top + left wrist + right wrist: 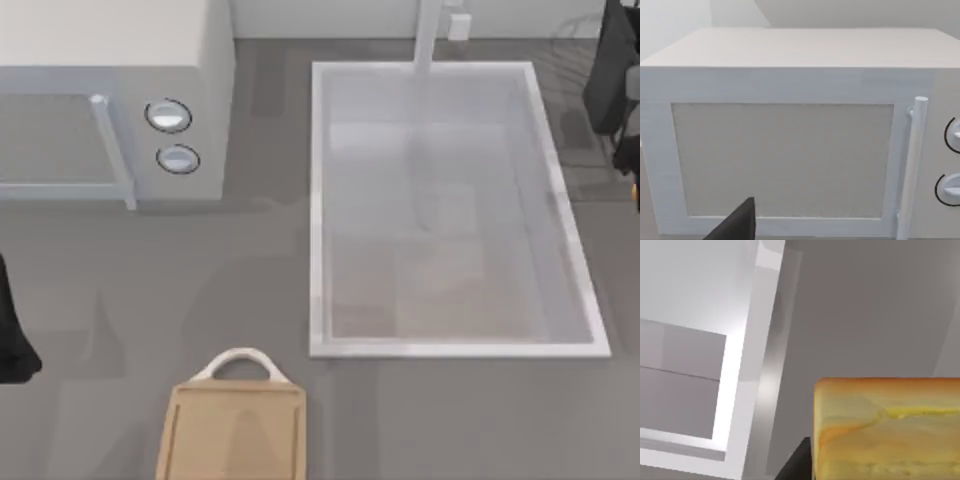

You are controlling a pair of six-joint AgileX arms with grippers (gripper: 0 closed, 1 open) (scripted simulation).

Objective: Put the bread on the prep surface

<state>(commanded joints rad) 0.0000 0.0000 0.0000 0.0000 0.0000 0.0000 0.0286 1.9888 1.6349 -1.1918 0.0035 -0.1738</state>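
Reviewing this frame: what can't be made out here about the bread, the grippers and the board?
- Bread: right wrist view, cut by the picture's edges; whether it is gripped cannot be told.
- Right arm: top view's right edge, gripper cut off.
- Left arm: top view's left edge, fingers cut off.
- Cutting board: top view, near end cut by the bottom edge.
- Microwave: left wrist view, door shut, inside hidden.
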